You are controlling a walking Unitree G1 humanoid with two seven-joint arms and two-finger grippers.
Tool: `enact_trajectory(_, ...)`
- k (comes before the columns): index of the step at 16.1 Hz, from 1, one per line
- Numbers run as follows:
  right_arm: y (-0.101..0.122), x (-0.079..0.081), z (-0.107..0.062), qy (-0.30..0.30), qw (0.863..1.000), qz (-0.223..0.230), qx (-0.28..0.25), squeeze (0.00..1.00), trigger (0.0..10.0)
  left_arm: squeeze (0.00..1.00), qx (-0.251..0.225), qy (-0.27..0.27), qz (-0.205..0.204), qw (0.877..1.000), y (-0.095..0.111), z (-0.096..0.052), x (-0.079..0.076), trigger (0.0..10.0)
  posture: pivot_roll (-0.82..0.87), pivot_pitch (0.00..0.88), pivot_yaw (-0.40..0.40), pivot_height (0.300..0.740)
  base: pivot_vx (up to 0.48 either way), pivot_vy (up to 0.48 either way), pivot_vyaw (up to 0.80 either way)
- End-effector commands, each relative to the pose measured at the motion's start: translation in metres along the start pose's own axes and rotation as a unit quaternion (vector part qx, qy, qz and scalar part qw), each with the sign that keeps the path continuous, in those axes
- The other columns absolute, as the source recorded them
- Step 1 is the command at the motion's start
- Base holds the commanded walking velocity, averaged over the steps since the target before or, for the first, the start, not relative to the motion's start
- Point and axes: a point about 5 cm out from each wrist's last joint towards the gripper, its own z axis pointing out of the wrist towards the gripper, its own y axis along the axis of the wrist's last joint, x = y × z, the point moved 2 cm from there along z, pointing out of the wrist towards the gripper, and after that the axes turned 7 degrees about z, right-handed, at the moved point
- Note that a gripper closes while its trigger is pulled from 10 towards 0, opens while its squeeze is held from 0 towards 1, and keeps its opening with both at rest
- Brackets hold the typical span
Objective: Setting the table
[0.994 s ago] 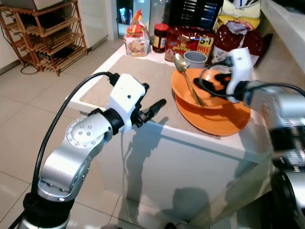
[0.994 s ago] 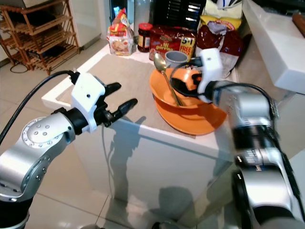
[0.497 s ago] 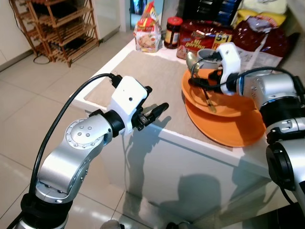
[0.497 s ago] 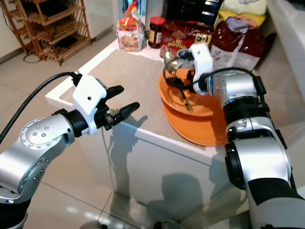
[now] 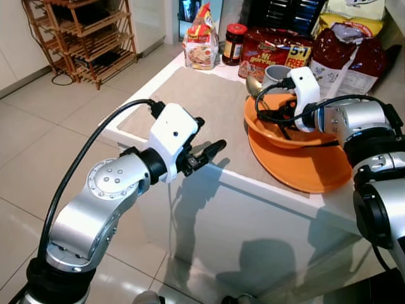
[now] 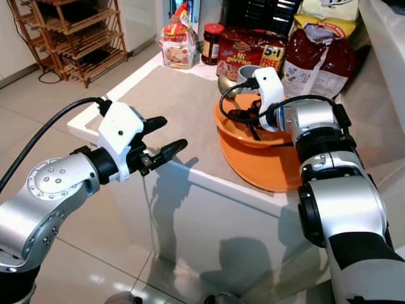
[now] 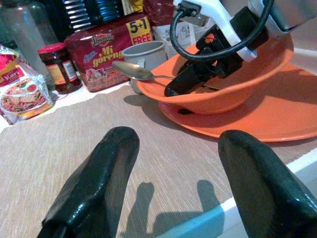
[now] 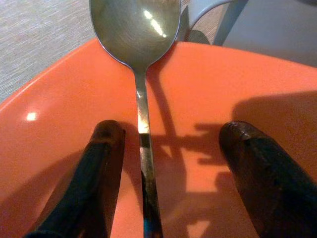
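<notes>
At the far left a wooden rack (image 5: 82, 38) stands on the tiled floor. The left tool (image 5: 204, 147) hovers at the near edge of the white counter (image 5: 253, 190), its two black fingers (image 7: 94, 183) spread apart and holding nothing, over a beige placemat (image 5: 202, 101).

At the back of the counter, from the left, stand a small snack bag (image 5: 200, 39), a dark jar with a red lid (image 5: 235, 43), and a red noodle pack (image 7: 106, 52) that reads "Mi goreng" with a yellow corner tag "5+1 FREE". Just in front of that pack sits a grey mug (image 7: 146, 53); what is in it cannot be seen.

Beside the mug an orange bowl (image 5: 278, 130) rests on an orange plate (image 5: 316, 171), which lies on the mat. A metal spoon (image 8: 141, 74) lies in the bowl, its handle down the inner wall and its scoop sticking out over the rim toward the mug.

The right tool (image 8: 163, 163) reaches into the bowl with its fingers (image 8: 106, 163) released and wide, one on each side of the spoon's handle, not gripping it.

Further right, a dark red bag (image 5: 345, 54) with a white label and a yellow bag (image 5: 345, 25) behind it lean against the wall; their writing is too small to read.
</notes>
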Motion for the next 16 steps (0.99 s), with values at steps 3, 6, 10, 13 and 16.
enact_trajectory(3, -0.0044, -0.0025, -0.0002, 0.005, 1.0, 0.002, 0.018, 0.0, 0.0, 0.0, -0.005, -0.011, 0.005, 1.0, 0.0041, -0.0004, -0.0043, 10.0, 0.09, 0.022, -0.082, 0.74, 0.0, 0.0, 0.0)
enact_trajectory(6, -0.007, -0.003, -0.0002, 0.009, 1.0, 0.002, 0.025, 0.0, 0.0, 0.0, -0.005, -0.014, 0.006, 1.0, 0.0045, 0.0009, -0.0049, 10.0, 0.09, 0.021, -0.08, 0.74, 0.0, 0.0, 0.0)
enact_trajectory(10, -0.0087, -0.0021, 0.0008, 0.015, 0.999, 0.006, 0.028, 0.0, 0.0, 0.0, -0.005, -0.018, 0.007, 1.0, 0.0041, -0.0001, -0.0048, 10.0, 0.09, 0.017, -0.078, 0.74, 0.0, 0.0, 0.0)
enact_trajectory(13, -0.0072, -0.0007, 0.0009, 0.019, 0.999, 0.009, 0.025, 0.0, 0.0, 0.0, -0.005, -0.019, 0.007, 1.0, 0.0042, 0.0007, -0.004, 10.0, 0.09, 0.012, -0.077, 0.74, 0.0, 0.0, 0.0)
enact_trajectory(16, -0.001, -0.0007, -0.0023, 0.025, 0.999, 0.018, 0.012, 0.0, 0.0, 0.0, -0.003, -0.02, 0.008, 1.0, 0.0033, 0.0004, -0.0039, 10.0, 0.09, 0.009, -0.075, 0.74, 0.0, 0.0, 0.0)
